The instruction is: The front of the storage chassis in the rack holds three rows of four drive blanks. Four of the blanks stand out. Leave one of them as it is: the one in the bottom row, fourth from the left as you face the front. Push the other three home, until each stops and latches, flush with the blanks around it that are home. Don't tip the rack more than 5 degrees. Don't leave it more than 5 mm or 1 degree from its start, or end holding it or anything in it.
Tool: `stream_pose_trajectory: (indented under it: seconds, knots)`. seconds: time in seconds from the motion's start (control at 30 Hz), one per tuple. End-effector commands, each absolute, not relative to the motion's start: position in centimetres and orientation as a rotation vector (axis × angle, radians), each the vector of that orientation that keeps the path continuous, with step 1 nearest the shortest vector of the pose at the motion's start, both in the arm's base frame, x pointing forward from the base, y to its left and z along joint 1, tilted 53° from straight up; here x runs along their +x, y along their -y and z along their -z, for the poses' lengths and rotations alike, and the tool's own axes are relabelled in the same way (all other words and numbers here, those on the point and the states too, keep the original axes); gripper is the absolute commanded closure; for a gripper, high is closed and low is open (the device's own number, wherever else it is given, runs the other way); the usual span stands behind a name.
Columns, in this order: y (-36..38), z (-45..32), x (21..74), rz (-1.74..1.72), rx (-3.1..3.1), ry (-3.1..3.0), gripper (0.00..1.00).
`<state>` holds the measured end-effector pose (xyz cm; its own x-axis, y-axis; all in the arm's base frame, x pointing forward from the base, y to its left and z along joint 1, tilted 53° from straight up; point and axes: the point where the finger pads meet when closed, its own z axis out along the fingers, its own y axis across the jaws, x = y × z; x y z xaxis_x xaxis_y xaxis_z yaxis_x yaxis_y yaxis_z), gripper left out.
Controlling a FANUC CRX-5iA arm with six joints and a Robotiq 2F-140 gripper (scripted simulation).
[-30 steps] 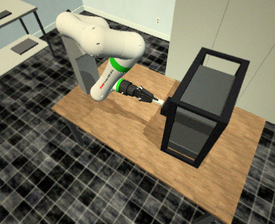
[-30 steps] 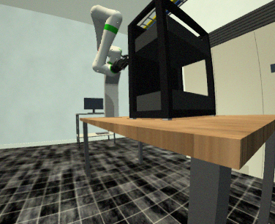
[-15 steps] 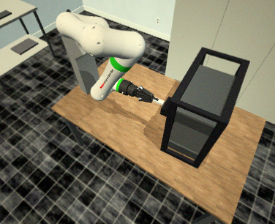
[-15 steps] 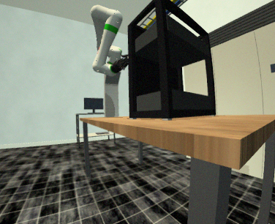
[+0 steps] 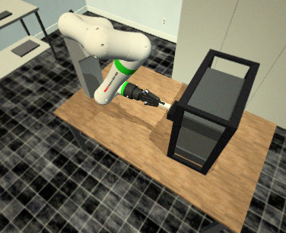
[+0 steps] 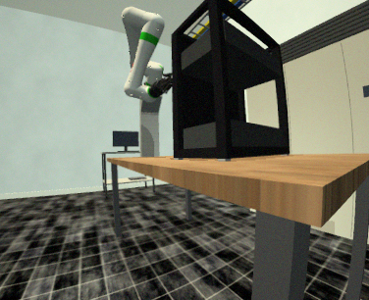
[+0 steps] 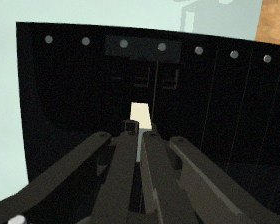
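The black rack (image 5: 173,133) (image 6: 177,98) stands on the wooden table (image 5: 121,126) (image 6: 259,172), with the grey storage chassis (image 5: 216,91) inside it. My gripper (image 5: 162,102) (image 6: 168,82) (image 7: 138,116) is shut on a pale drive blank. It is level and points at the upper part of the chassis front (image 7: 66,100), which fills the wrist view and is very dark. The pale drive blank stands out from the front right at my fingertips. The other blanks are too dark to make out.
The arm's grey pedestal (image 5: 84,72) stands at the table's back left. Tall white cabinets (image 5: 216,27) stand right behind the rack. A side table (image 5: 11,57) with dark flat items stands far to the left.
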<state>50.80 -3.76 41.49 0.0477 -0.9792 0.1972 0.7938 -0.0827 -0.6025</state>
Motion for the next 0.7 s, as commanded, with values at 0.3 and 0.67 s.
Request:
stream_pose_trajectory:
  seconds: [0.3,0.67]
  knots:
    - [3.76,-41.49,50.79,1.522,-0.676,-0.351,1.0]
    - [3.72,-41.68,50.95,1.522,-0.676,-0.351,1.0]
